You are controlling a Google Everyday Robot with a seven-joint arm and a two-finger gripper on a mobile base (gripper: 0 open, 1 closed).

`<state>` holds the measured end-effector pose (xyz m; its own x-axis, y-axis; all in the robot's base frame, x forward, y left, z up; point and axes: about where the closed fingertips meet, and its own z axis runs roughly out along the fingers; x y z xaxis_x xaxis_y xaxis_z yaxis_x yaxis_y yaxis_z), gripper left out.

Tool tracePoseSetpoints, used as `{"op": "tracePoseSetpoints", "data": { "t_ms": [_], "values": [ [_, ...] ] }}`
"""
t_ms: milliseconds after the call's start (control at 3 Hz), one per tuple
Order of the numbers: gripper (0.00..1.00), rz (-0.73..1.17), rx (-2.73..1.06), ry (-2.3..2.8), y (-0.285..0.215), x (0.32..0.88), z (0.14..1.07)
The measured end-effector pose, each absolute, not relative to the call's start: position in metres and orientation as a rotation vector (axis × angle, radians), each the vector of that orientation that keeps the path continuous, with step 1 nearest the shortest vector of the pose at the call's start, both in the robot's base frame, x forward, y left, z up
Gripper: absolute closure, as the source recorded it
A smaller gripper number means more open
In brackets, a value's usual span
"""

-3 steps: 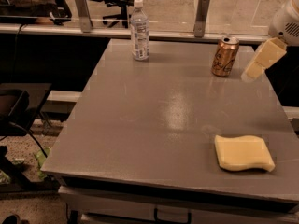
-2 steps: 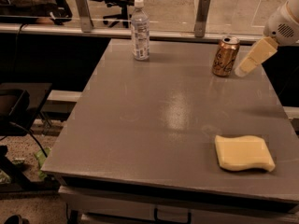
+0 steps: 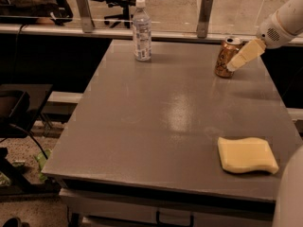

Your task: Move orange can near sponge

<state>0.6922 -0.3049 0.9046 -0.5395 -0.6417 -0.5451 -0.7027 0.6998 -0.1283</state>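
Observation:
The orange can (image 3: 224,59) stands upright near the far right edge of the grey table (image 3: 161,112). The pale-yellow sponge (image 3: 247,154) lies flat near the front right corner, well in front of the can. My gripper (image 3: 236,63) comes down from the upper right on a white arm (image 3: 281,26). Its tip is right beside the can's right side, overlapping it in the view; I cannot tell if it touches.
A clear plastic water bottle (image 3: 141,30) stands upright at the far left-centre of the table. A glass barrier with metal posts (image 3: 204,16) runs behind the far edge. A dark stand (image 3: 19,108) sits to the left on the floor.
My gripper has moved left, from a gap to the right of the can to right up against the can's right side. The can and the sponge have not moved.

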Motion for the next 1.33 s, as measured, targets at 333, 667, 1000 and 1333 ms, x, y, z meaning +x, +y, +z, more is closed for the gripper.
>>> {"op": "tracePoseSetpoints", "data": {
  "t_ms": [333,667,1000,1333],
  "values": [
    [0.0,0.154,-1.001,2.323,-0.304,0.708,0.9],
    [0.0,0.16,-0.996,2.307,-0.299,0.719,0.902],
    [0.16,0.171,-0.998,2.297,-0.292,0.724,0.905],
    [0.39,0.187,-1.016,2.286,-0.283,0.725,0.907]
  ]
}}
